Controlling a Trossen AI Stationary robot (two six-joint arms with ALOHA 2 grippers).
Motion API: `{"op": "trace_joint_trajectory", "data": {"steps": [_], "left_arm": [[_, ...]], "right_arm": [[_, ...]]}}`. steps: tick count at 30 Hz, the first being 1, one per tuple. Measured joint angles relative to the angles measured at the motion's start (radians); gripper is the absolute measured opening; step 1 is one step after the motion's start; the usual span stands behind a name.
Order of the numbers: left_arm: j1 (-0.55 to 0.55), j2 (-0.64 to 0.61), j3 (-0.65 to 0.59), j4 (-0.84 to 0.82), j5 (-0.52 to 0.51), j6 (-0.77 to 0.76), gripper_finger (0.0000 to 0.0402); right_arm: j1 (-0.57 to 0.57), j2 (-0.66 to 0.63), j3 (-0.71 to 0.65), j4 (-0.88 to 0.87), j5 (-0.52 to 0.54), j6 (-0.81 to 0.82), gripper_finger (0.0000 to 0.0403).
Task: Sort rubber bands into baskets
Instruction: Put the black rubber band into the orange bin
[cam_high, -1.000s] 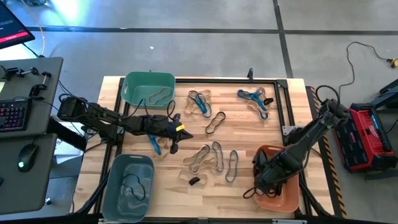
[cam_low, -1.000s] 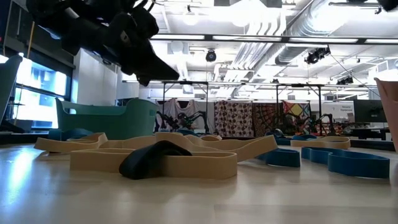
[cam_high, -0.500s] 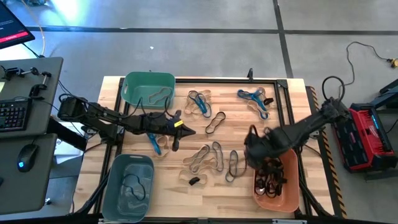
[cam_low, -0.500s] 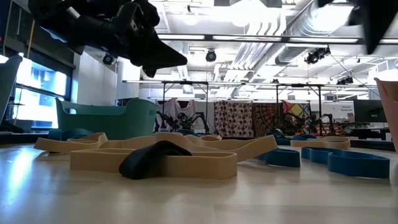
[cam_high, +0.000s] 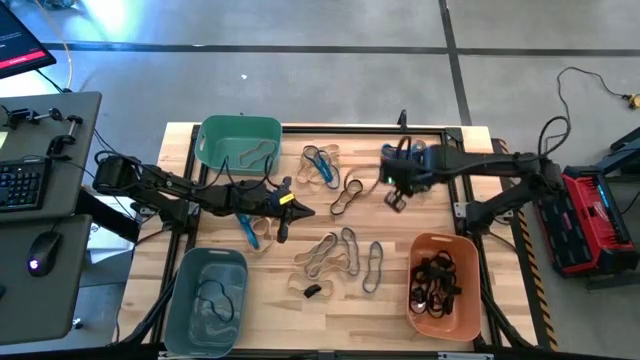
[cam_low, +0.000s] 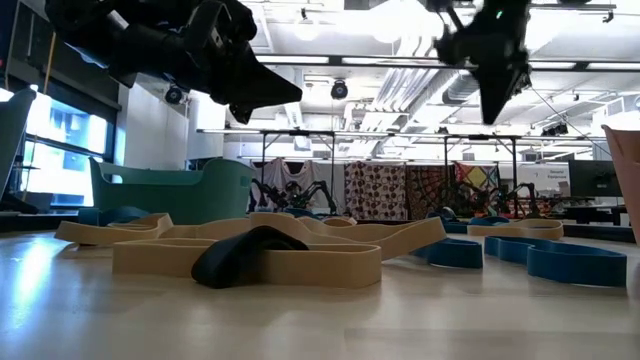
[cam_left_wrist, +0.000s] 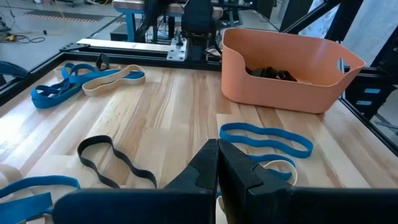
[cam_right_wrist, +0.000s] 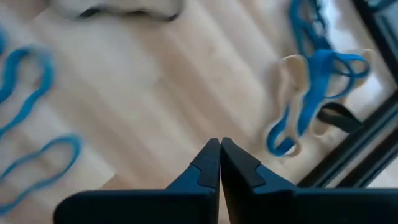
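Presently, the right tool (cam_high: 393, 196) is shown with its fingers pressed together on nothing, held above the far right part of the table (cam_high: 400, 300), just beside a tangle of blue and tan rubber bands (cam_high: 408, 158); in the right wrist view the same tangle (cam_right_wrist: 314, 93) lies ahead of the joined fingertips. This placement is judged to suit a coming pick from that cluster. The left tool (cam_high: 285, 212) is likewise seen closed and empty, poised over the table's left-centre near a blue band (cam_high: 248, 232), apparently waiting.

Outward from the tools, loose bands are scattered across the middle of the table: a black loop (cam_high: 346, 197), a blue-and-tan group (cam_high: 321, 164) toward the far edge, and a blue-and-tan group (cam_high: 335, 253) nearer the front. The three baskets are set at the table's margins, presumably so that the centre is left free for picking: the teal-green basket (cam_high: 208, 135) at far left holds a tan band, the grey-blue basket (cam_high: 178, 300) at near left holds dark bands, and the orange basket (cam_high: 468, 310) at near right holds black bands.

The surface is pale wooden planking within a black metal frame (cam_high: 360, 129). A grey concrete floor (cam_high: 300, 60) surrounds it, and a desk with a keyboard (cam_high: 20, 185) stands to the left.
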Motion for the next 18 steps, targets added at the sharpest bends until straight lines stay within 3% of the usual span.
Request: {"op": "trace_joint_trajectory", "data": {"steps": [11,18], "left_arm": [[0.000,0.001,0.000,0.000,0.000,0.016,0.0000],[0.000,0.001,0.000,-0.002,0.000,0.016,0.0000]], "right_arm": [[-0.372,-0.169,-0.320,0.275,-0.009,0.010,0.0000],[-0.535,-0.202,-0.491,0.357,0.035,0.046,0.0019]]}}
